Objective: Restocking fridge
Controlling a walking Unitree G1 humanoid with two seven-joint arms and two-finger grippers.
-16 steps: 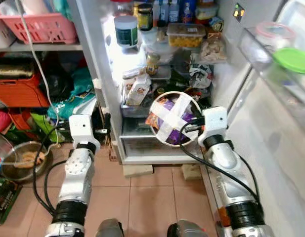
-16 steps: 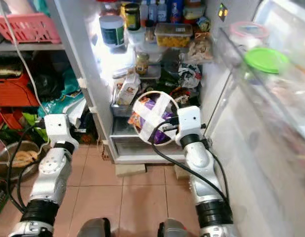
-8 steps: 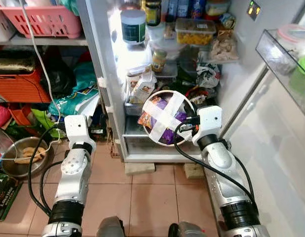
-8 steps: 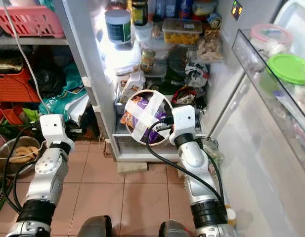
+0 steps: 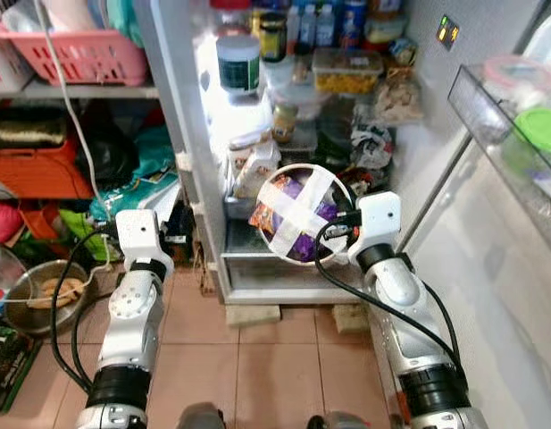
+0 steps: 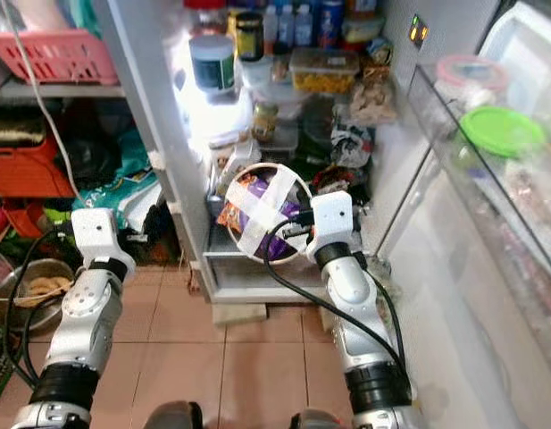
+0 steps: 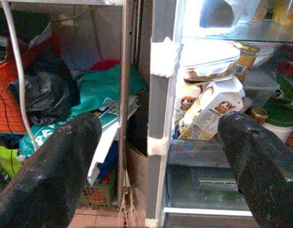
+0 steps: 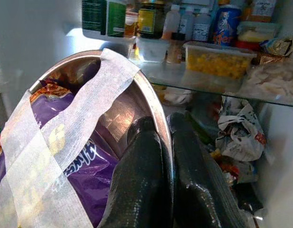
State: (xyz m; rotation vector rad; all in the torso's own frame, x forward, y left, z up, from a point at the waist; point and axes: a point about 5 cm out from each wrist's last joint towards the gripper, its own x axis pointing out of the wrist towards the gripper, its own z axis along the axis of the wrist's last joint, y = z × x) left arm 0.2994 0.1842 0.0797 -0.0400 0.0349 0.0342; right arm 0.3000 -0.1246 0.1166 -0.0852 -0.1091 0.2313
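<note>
While the view is drifting, the right gripper (image 8: 167, 142) is staying clamped on the taped bowl's (image 5: 304, 213) rim before the open fridge (image 5: 409, 134), unshelved; left gripper (image 7: 151, 156) hanging spread.

Metal bowl (image 5: 304, 214): round, shiny steel, tilted steeply so its open mouth faces the camera. It holds a purple snack packet (image 5: 293, 207) with orange and white print, secured by two strips of white tape (image 5: 302, 213) crossed in an X over the mouth. The bowl is off the ground, held in front of the fridge's lower shelves, just above the bottom drawer. The right gripper (image 8: 167, 142) pinches the bowl's right rim, one finger inside and one outside.

Fridge (image 5: 409, 134): door open, interior lit, shelves crowded with jars, bottles and containers.
</note>
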